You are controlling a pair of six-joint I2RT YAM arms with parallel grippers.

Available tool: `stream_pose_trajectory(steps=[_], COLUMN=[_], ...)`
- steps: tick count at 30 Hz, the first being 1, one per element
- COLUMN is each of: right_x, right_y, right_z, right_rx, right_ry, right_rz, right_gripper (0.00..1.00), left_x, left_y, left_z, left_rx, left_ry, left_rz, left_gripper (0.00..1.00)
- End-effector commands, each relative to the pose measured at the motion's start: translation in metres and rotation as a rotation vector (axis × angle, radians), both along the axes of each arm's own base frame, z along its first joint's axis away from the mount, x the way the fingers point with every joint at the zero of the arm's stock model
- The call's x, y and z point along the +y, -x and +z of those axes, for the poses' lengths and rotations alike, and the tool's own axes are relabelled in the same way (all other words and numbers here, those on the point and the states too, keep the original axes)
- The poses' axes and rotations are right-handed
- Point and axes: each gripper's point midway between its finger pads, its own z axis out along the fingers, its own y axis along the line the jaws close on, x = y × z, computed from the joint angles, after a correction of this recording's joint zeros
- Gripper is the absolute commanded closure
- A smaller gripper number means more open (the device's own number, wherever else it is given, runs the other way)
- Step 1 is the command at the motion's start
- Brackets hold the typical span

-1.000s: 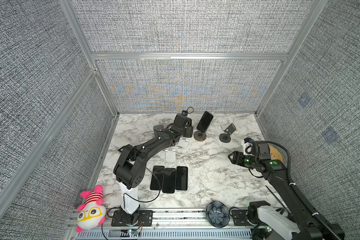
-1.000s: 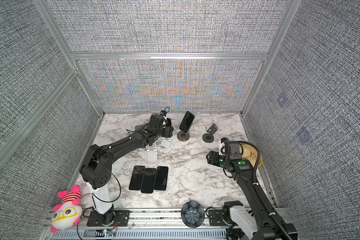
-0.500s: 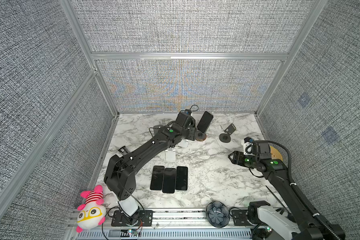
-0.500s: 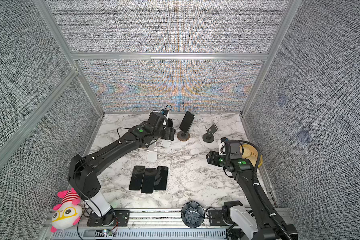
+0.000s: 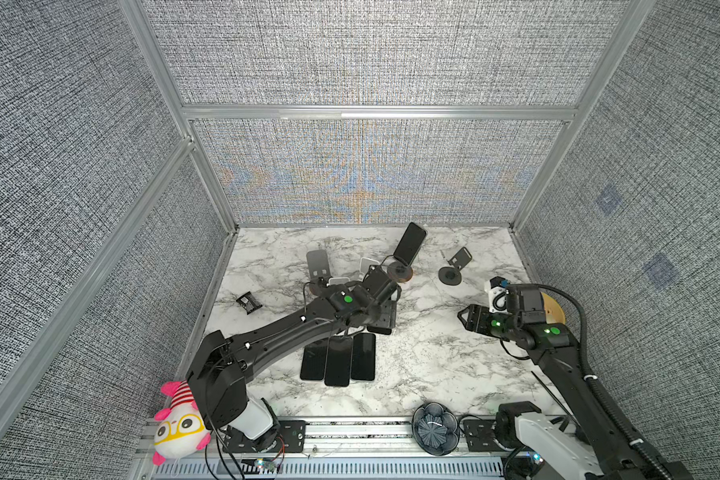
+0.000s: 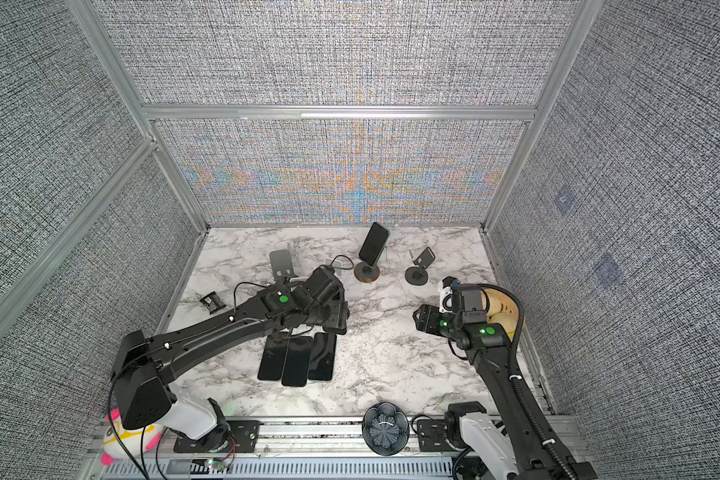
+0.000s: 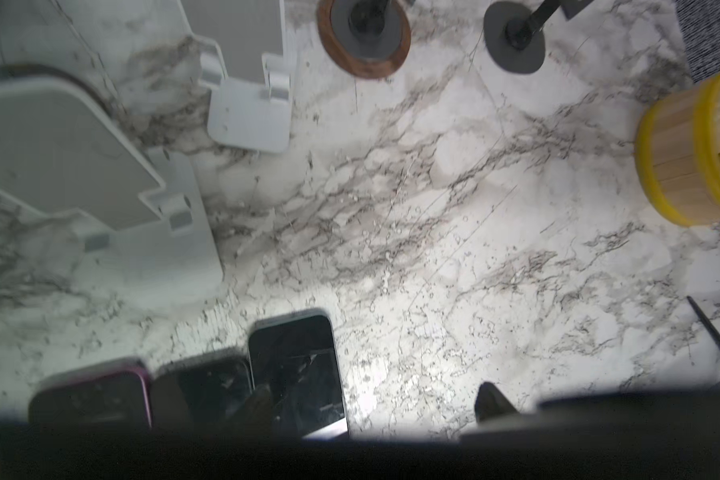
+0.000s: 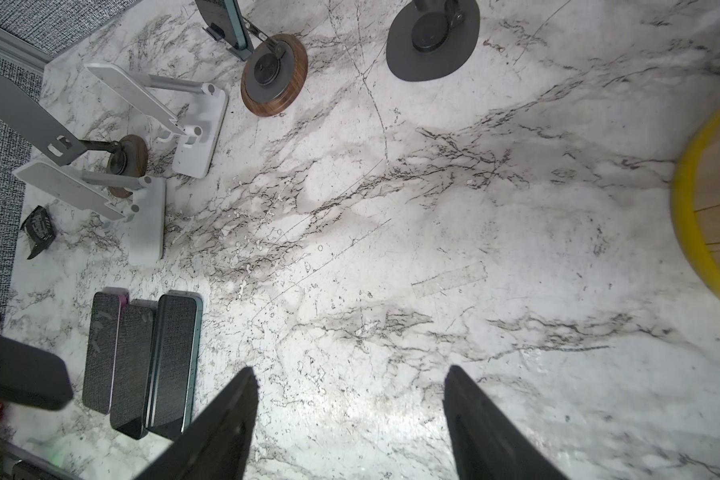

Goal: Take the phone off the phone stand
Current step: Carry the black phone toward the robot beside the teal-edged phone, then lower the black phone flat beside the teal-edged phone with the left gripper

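Note:
My left gripper [image 5: 385,311] is shut on a dark phone [image 6: 336,319] and holds it flat above the far ends of three phones [image 5: 337,361] lying side by side on the marble. The held phone fills the near edge of the left wrist view as a dark band [image 7: 599,436]. Two white phone stands [image 7: 246,112] [image 8: 142,99] at the back stand empty. Another phone [image 5: 410,243] leans on a wood-based stand [image 5: 400,272]. My right gripper [image 8: 350,415] hangs open over bare marble at the right.
An empty black stand [image 5: 454,266] and a grey-plated stand [image 5: 319,262] stand at the back. A wooden tub with yellow bands [image 5: 551,309] sits by the right wall. A small black part [image 5: 248,302] lies left; a plush toy [image 5: 179,424] and dark dish [image 5: 434,428] sit in front.
My left arm has drawn back from the white stands at the rear toward the table's middle, carrying the phone. The right arm has not moved.

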Motion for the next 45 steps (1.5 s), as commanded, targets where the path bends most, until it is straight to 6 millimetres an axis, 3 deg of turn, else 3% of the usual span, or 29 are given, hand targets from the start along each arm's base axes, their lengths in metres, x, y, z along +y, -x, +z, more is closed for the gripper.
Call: stream_pose_trajectory(steps=[1, 6, 12, 21, 29, 39, 40, 45], right_x=[0.002, 0.002, 0.0, 0.004, 0.005, 0.006, 0.005, 0.005], right_y=[0.003, 0.006, 0.008, 0.008, 0.006, 0.004, 0.004, 0.002], right_z=[-0.003, -0.005, -0.004, -0.007, -0.012, -0.014, -0.014, -0.013], right_rx=[0.007, 0.007, 0.002, 0.007, 0.023, 0.025, 0.025, 0.025], right_ry=[-0.014, -0.018, -0.009, -0.03, -0.034, -0.035, -0.034, -0.03], right_rz=[0.001, 0.002, -0.003, 0.005, 0.007, 0.011, 0.011, 0.013], right_gripper=[0.28, 0.28, 0.28, 0.28, 0.28, 0.28, 0.28, 0.28], left_x=[-0.008, -0.015, -0.019, -0.024, -0.025, -0.024, -0.022, -0.023], left_y=[0.014, 0.04, 0.06, 0.068, 0.066, 0.066, 0.067, 0.066], left_z=[-0.012, -0.04, -0.065, -0.096, -0.111, -0.122, -0.132, -0.137], left_rx=[0.066, 0.175, 0.267, 0.354, 0.375, 0.414, 0.426, 0.44], left_ry=[0.023, -0.111, -0.152, -0.234, -0.305, -0.307, -0.333, -0.332], left_rz=[0.105, 0.123, 0.124, 0.108, 0.085, 0.077, 0.079, 0.076], left_gripper=[0.69, 0.71, 0.74, 0.71, 0.71, 0.64, 0.63, 0.55])
